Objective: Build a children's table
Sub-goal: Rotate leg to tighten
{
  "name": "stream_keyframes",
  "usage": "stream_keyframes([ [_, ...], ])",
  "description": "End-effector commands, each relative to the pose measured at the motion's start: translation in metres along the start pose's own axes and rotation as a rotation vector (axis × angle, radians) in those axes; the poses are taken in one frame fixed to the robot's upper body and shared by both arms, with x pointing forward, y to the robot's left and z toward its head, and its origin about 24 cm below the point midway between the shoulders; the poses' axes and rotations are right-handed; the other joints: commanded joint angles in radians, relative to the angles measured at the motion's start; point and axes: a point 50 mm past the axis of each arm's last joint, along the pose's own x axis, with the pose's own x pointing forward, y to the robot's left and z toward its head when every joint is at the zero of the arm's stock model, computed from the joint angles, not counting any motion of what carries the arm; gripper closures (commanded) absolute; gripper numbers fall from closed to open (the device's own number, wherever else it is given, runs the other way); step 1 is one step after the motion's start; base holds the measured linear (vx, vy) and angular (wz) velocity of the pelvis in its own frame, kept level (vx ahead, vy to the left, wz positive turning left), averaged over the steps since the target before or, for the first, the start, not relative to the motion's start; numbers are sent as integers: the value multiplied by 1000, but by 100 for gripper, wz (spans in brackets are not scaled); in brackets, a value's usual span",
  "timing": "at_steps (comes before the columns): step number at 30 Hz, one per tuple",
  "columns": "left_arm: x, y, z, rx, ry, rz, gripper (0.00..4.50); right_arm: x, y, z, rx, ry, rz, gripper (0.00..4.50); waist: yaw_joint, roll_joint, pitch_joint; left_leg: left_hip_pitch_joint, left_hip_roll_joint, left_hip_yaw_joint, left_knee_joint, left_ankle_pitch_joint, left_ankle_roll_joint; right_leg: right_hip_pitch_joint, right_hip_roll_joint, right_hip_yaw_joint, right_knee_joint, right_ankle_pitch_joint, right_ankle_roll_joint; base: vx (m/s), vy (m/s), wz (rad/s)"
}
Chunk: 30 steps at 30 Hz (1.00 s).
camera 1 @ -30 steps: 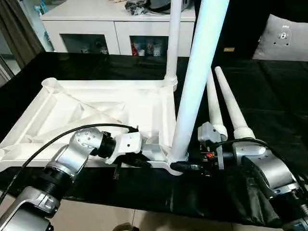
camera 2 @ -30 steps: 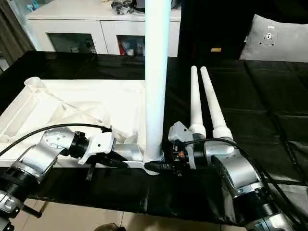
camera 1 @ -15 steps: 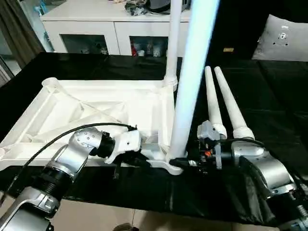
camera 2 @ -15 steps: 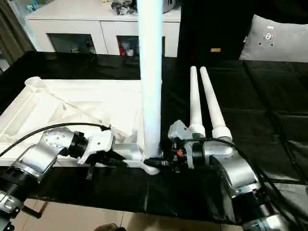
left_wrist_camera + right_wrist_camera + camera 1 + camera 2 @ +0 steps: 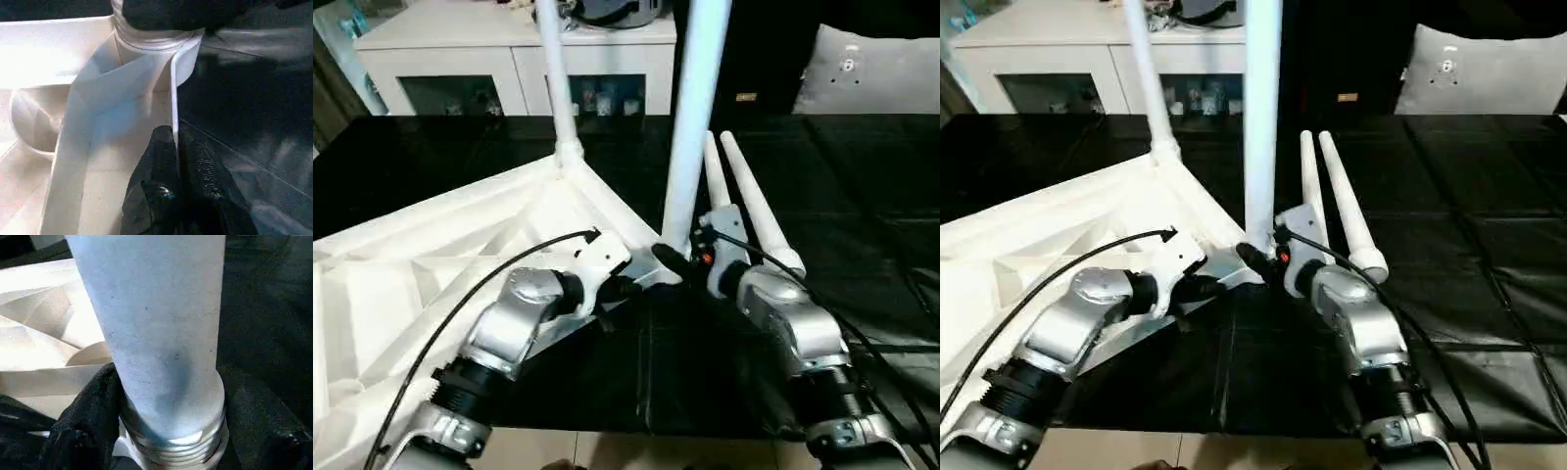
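Note:
The children's table top (image 5: 460, 264) lies upside down, ribs up, with one corner turned to the right. Two white legs stand in its sockets: one at the far corner (image 5: 558, 88), one at the near corner (image 5: 690, 117). Two more legs (image 5: 749, 201) lie side by side on the black cover to the right. My left gripper (image 5: 625, 287) is shut on the top's thin rim (image 5: 172, 98) just beside the near socket. At the base of the near leg (image 5: 156, 333) my right gripper (image 5: 668, 257) is closed, with one black finger (image 5: 88, 416) on each side of it.
A white cabinet (image 5: 460, 39) stands behind the black-covered work table (image 5: 862, 196), and a grey cushion (image 5: 862, 69) sits at the back right. The table top's left part reaches past the work table's front edge (image 5: 636, 431).
The table top has swung round, so its near corner now points to the right and the far leg stands further left. Both grippers stayed at that corner. The head view has also shifted.

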Motion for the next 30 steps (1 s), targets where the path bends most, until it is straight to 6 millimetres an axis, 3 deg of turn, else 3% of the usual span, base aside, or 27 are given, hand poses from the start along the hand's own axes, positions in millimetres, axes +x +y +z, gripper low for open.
stream_keyframes([
  [1,-1,-6,33,101,-123,-20,450,10,21,-15,20,57,97,124,10,-12,-69,9,43,-17,-63,-134,57,53,-75,42,-74,-173,-204,0,0,0],
  [6,-7,4,29,128,-106,12,450,5,12,-9,20,18,83,77,8,-8,-65,11,42,-17,-66,-173,50,53,-76,42,-79,-203,-202,0,0,0],
  [7,-10,8,25,147,-91,10,450,1,9,-6,6,-4,95,69,8,-3,-66,11,42,-18,-66,-182,46,53,-75,41,-80,-207,-199,0,0,0],
  [14,-24,14,13,218,-55,-107,450,-21,0,1,-63,-64,232,12,21,-3,-67,13,46,-19,-67,-186,52,54,-76,42,-74,-170,-205,0,0,0],
  [20,-37,17,0,331,-6,-283,450,-41,-7,2,-213,12,415,5,44,0,-66,20,50,-17,-66,-199,50,48,-77,43,-74,-187,-207,0,0,0],
  [23,-44,18,-4,368,19,-381,450,-51,-10,4,-288,50,514,5,54,-4,-65,20,51,-15,-67,-211,44,50,-79,44,-73,-203,-206,0,0,0],
  [30,-47,16,-9,423,67,-494,450,-61,-5,0,-336,109,675,5,61,-7,-67,17,53,-15,-65,-190,58,51,-80,44,-69,-187,-218,0,0,0],
])
